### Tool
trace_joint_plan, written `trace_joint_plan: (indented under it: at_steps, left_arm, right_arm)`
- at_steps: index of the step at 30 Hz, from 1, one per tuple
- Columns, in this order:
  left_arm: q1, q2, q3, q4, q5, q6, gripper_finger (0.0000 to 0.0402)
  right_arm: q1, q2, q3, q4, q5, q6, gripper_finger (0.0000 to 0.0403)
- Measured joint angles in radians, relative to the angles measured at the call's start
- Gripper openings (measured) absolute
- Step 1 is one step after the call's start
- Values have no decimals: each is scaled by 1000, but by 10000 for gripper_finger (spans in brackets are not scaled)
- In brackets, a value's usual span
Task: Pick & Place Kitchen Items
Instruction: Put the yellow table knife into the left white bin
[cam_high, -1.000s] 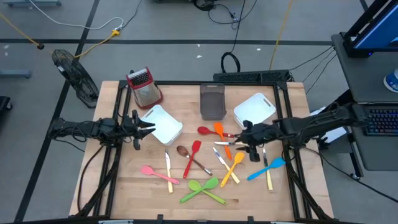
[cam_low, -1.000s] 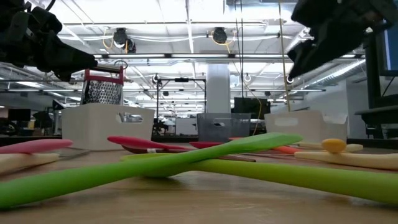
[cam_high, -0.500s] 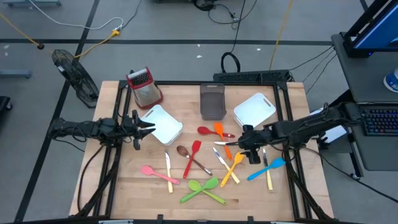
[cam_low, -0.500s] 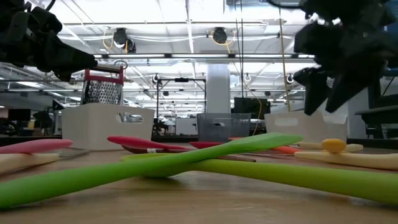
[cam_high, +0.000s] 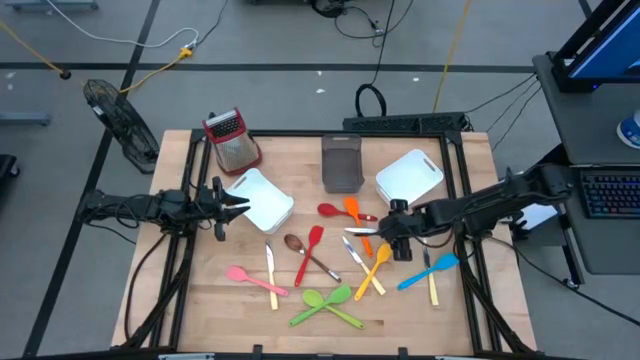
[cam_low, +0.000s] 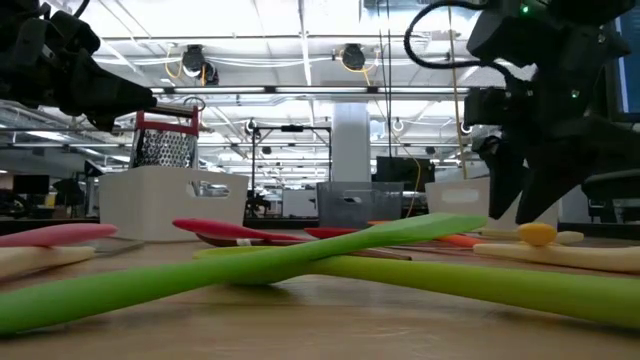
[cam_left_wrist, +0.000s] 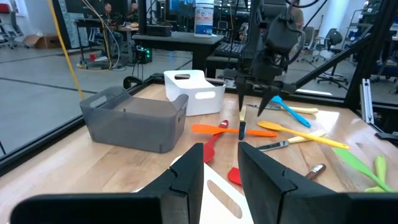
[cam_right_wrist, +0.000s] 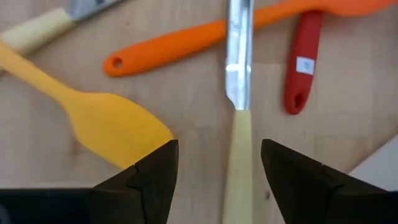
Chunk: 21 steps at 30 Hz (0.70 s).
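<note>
1. Far left, the left gripper (cam_high: 238, 204) hung over the near corner of a white bin (cam_high: 262, 199), fingers (cam_left_wrist: 186, 176) a narrow gap apart with nothing between them.
2. Behind that bin stood the red-topped grater (cam_high: 232, 139), upright at the table's back edge.
3. Moving in: a pink spoon (cam_high: 250, 278) lay across the handle of a yellow-handled knife (cam_high: 270, 261) on the wooden table.
4. Centre front, two green utensils (cam_high: 326, 303) lay crossed over each other; a brown spoon (cam_high: 297, 243) and a red spatula (cam_high: 310, 251) lay just behind them.
5. Back centre sat the dark grey bin (cam_high: 342, 162), with a red spoon (cam_high: 333, 211) and an orange spoon (cam_high: 352, 209) in front of it.
6. The right gripper (cam_high: 386, 232) hovered low, jaws spread wide and empty, straddling a pale-handled knife (cam_right_wrist: 238, 112) with a shiny blade; the handle ran between the fingers (cam_right_wrist: 151, 176).
7. A yellow spatula (cam_right_wrist: 93, 118) lay just beside that knife.
8. Right side: a blue spoon (cam_high: 430, 271) crossed another yellow-handled knife (cam_high: 431, 281), and a second white bin (cam_high: 410, 177) sat behind.
</note>
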<state>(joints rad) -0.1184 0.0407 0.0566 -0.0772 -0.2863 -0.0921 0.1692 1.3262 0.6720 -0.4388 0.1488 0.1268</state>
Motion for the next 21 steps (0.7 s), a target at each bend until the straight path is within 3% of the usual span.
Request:
trace_joint_plan:
  at_steps: [21]
  left_arm:
    - [-1,0,0,0,0,-2,102]
  right_arm:
    - [-46,109,3,-68,32,20,221]
